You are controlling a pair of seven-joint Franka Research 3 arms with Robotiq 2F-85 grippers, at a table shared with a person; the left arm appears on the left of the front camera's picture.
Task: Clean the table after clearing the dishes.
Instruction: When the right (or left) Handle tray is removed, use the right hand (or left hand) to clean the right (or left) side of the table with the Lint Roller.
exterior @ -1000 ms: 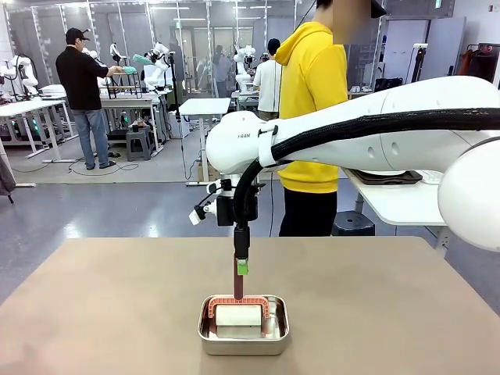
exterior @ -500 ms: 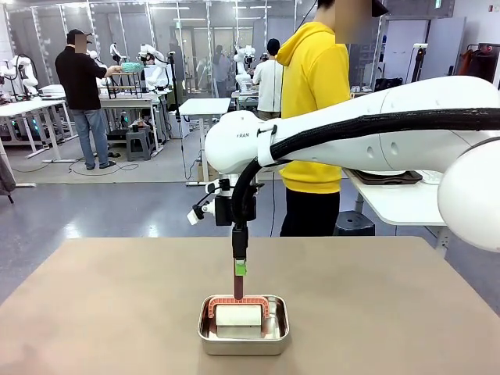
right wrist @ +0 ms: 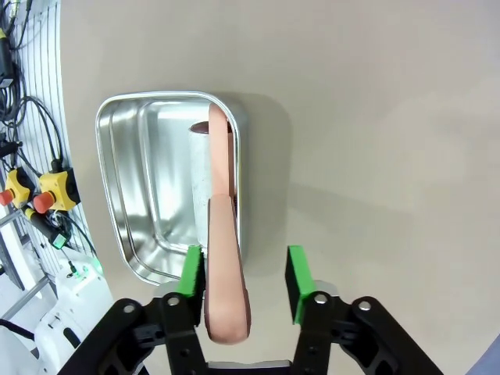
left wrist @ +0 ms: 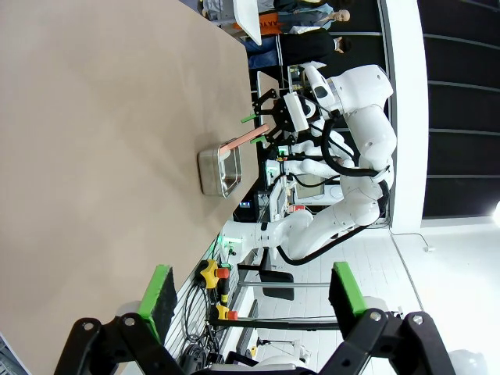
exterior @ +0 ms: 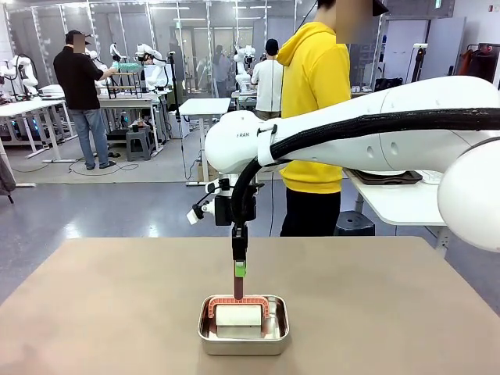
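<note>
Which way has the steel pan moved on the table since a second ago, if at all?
No. The steel pan sits at the same spot on the table, just as near to its front edge.

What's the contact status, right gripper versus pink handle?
Cannot tell. Right wrist view: the handle lies between the right gripper's pads, clear gap at one, edges meeting at the other; depth could hide a gap.

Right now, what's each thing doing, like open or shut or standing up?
Right gripper: open around the handle, one pad clear of it.
Handle: standing up from the pan.
Pan: upright on the table, white block inside.
Left gripper: open, empty.
</note>
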